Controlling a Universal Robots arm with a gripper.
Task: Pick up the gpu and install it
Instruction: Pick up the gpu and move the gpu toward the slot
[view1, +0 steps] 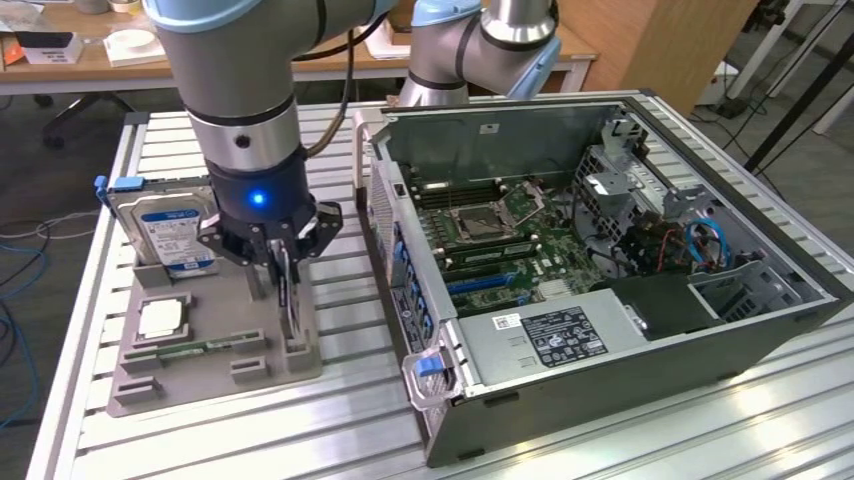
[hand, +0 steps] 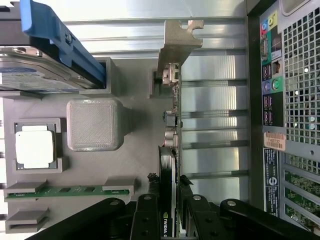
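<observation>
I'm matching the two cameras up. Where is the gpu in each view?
Exterior view: the gpu stands on edge in the grey holder, at the exterior view's left, under the gripper.
Wrist view: the gpu is seen edge-on, clamped in the jaws.
Shared landmark: the hard drive beside it.
</observation>
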